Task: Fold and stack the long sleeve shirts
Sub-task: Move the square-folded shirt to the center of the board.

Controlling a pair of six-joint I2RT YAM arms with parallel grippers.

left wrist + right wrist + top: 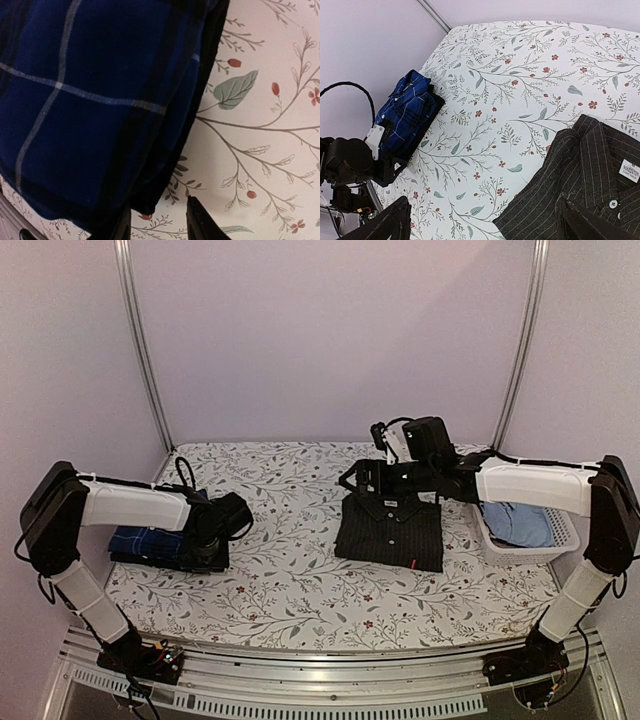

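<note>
Top external is showing the navy shirt (150, 542) stacked on a folded black one at the left edge, the black shirt (390, 530) right of centre folded but not yet stacked. Left wrist is showing the left gripper (159, 226) low beside the navy shirt, fingers slightly parted, holding nothing. Right wrist is showing the right gripper (490, 225) hovering by the black shirt's collar, spread wide, empty.
</note>
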